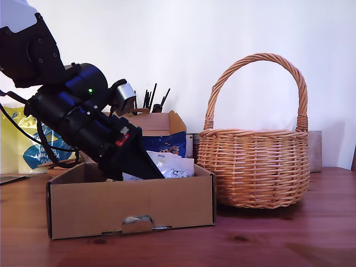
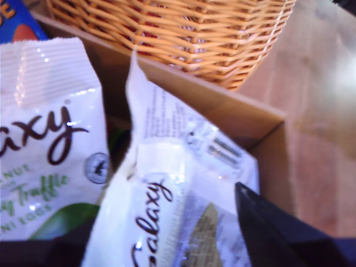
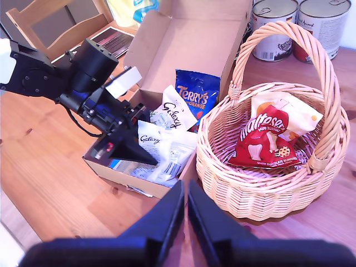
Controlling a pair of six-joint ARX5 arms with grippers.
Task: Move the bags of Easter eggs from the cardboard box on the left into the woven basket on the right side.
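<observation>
Lifting cleanly is what this step needs, I judge: the woven basket (image 1: 253, 167) stands on the wooden surface (image 1: 278, 239) just beyond the jaws of my first gripper (image 3: 149, 160), its rim higher than the wall of the cardboard box (image 1: 128, 203), so the catch must rise well clear of both before swinging across. Those jaws reach down inside the box, with the nearer Galaxy bag (image 3: 167, 150) directly at their tips. One dark jaw shows beside its crinkled film in the first wrist view, but I cannot tell whether they have clenched on it. Pinching the top seam rather than the slippery belly should hold best. My second gripper (image 3: 186, 214) hangs above the box's front corner, jaws clenched on nothing.

Readable writing: "Galaxy" in brown script on that bag and on the farther Galaxy bag (image 3: 175, 108) just past the tips. Behind them, "Terry's Orange" is on the blue bag (image 3: 197, 97). A red pouch (image 3: 264, 139) already in the basket seems to read "Maltesers".
</observation>
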